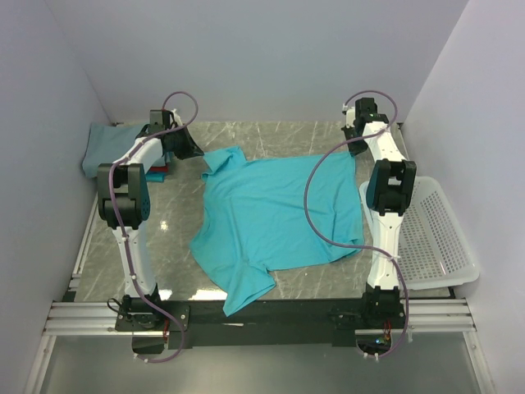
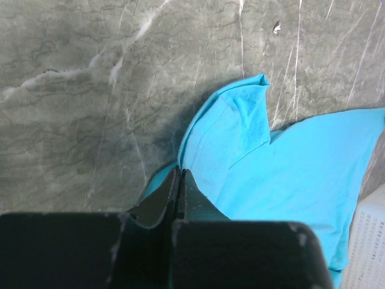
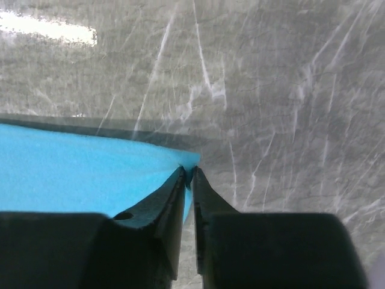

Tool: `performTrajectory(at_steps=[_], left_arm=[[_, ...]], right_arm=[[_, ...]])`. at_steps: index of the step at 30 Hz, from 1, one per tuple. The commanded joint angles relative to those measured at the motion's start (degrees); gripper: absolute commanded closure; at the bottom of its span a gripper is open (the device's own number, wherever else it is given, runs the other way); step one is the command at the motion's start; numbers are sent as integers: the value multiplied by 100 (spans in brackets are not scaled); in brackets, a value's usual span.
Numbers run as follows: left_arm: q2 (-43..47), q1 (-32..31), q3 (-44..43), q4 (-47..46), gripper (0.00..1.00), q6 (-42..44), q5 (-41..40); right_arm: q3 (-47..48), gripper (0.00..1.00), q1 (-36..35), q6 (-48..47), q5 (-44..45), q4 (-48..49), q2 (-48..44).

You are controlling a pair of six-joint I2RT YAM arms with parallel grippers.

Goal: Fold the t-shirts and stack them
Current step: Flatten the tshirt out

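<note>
Stretching under both pincers is the grey marble desk (image 1: 271, 135). Between the left pincer (image 2: 179, 171) and the right pincer (image 3: 189, 171) lies the turquoise t-shirt (image 1: 271, 213). It is spread out mostly flat, and one sleeve points to the near edge. To the right of the right pincer, nearer the arm bases, sits a white basket (image 1: 435, 238) (it has lots of little holes). To the left of the left pincer is a small pile of folded t-shirts (image 1: 102, 148), grey-blue on top with a bit of red peeking out below. The left pincer is closed tight, pinching the shirt's edge right beside a far sleeve. The right pincer pinches the other far corner between its tips, with only a thin slit between its two fingers.
</note>
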State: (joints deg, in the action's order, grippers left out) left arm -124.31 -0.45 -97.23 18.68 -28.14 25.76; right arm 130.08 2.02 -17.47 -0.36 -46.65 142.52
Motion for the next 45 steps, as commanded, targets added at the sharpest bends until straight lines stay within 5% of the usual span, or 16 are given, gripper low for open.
performTrajectory(at_steps=[1,6,14,41,45], left_arm=[[214,27,-121,-127,99,98,184],[223,27,-121,-119,99,107,193],[214,27,-147,-110,99,116,193],[206,27,-147,-101,99,116,219],[179,27,-182,-83,99,133,202]], right_arm=[[114,78,-44,-81,211,288,-269],[114,52,-70,-89,388,429,-216],[123,43,-62,-28,98,411,-207],[817,60,17,-494,-149,-511,707],[782,75,88,-485,-184,-468,725]])
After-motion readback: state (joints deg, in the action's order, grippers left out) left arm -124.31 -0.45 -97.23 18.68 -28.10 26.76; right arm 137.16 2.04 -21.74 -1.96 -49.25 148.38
